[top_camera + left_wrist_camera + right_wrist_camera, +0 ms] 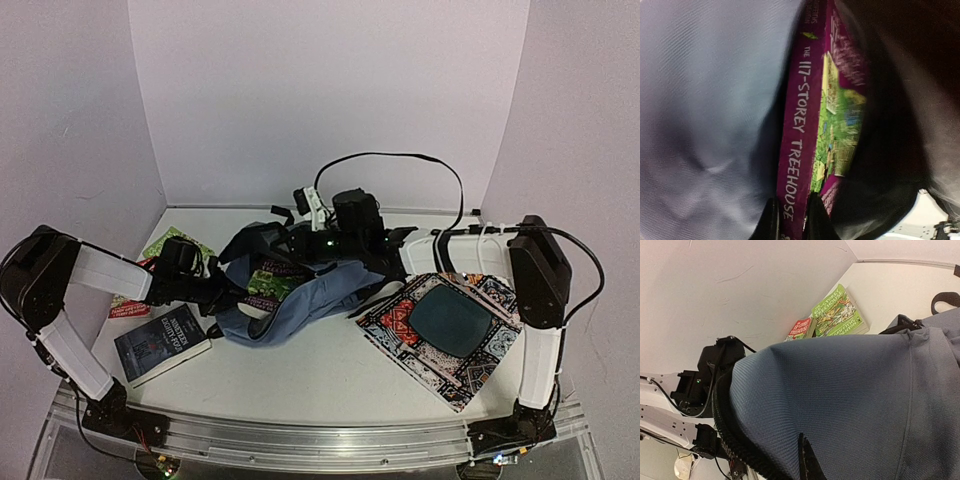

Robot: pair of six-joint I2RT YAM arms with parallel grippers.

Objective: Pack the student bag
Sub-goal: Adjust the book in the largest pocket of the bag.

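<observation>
White-and-black arms (105, 272), black cables (400, 155)

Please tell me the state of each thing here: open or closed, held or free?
student bag: lying on the table, mouth open.
purple book: closed, partly inside the bag, held at its spine.
left gripper: jaws shut on the purple book.
right gripper: jaws shut on the bag's fabric.
dark book: closed, lying flat, free.
green book: closed, lying flat, free.

Left tool (792, 222), right tool (806, 460), both clamped
</observation>
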